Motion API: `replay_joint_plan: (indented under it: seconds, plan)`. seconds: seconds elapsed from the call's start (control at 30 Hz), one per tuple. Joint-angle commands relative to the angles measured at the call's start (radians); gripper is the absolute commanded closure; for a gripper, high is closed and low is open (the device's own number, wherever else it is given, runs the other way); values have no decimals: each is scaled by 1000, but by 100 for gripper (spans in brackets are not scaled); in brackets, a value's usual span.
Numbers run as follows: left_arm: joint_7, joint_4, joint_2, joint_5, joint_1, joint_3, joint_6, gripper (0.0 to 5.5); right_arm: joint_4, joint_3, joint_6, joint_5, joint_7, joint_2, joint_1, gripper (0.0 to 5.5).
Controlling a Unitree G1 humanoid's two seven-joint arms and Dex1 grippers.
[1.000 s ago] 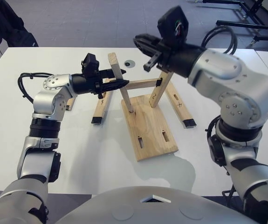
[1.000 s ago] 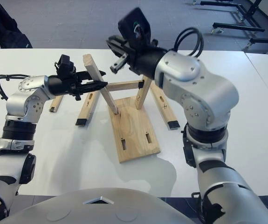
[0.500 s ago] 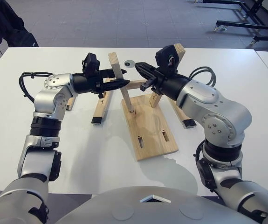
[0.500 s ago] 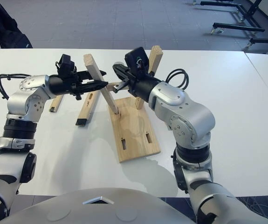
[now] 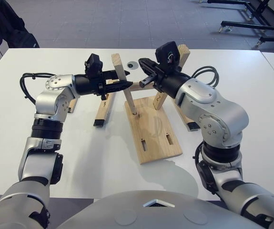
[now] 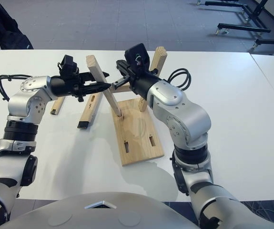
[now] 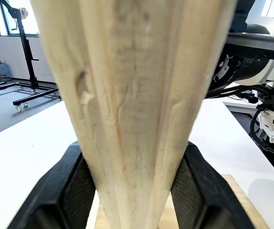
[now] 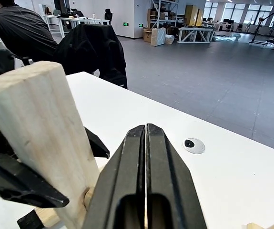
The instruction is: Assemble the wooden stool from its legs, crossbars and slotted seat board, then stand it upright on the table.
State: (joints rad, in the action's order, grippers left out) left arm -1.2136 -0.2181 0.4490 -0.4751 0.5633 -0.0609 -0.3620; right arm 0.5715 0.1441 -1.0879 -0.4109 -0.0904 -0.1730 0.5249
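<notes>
Seat board (image 5: 158, 138) flat; 2 slotted legs (image 5: 131, 100) tilted, crossbar (image 5: 137, 87) between; 2 loose legs (image 5: 102, 109) beside

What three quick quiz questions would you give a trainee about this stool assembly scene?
1. True or false: the left gripper is shut on a leg that stands in the seat board.
2. Pick one: the right gripper has its jaws A) wide open, B) shut with nothing between them, C) shut on the seat board.
3. Short answer: how many legs stand in the seat board?
Key: 1 true; 2 B; 3 two.
</notes>
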Motion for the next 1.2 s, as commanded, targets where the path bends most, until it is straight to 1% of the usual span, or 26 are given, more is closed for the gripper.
replay_joint_plan:
  seconds: [0.03, 0.13, 0.33, 0.43, 0.53, 0.77, 0.83, 0.9, 1.0, 1.2]
  plan:
    - [2, -6, 3, 19, 13, -10, 1, 346, 3, 1, 1, 2, -1, 29, 0, 548]
    - [4, -5, 1, 20, 11, -11, 0, 346, 0, 24, 12, 6, -11, 37, -63, 548]
    - [6, -4, -1, 21, 12, -12, -1, 346, -79, 105, 119, 81, -60, -41, -220, 548]
    - [5, -7, -4, 22, 15, -13, -1, 346, -117, 111, 149, 101, -72, -53, -246, 548]
    - [5, -8, -5, 23, 15, -14, -1, 346, -114, 67, 142, 73, -69, -15, -219, 548]
    - [-1, -13, -6, 29, 16, -19, 3, 346, -51, -110, 6, -51, -17, 126, 10, 548]
    - [-2, -16, -6, 30, 16, -18, 6, 346, -43, -142, -30, -74, -1, 151, 56, 548]
    - [-1, -18, -7, 31, 16, -17, 8, 346, -32, -133, -48, -76, 7, 157, 66, 548]
    - [-1, -19, -8, 31, 15, -17, 12, 346, -29, -100, -40, -59, 3, 140, 14, 548]
    - [17, -8, -5, 45, 9, -22, 18, 346, -76, -14, 55, 13, -26, 68, -137, 548]
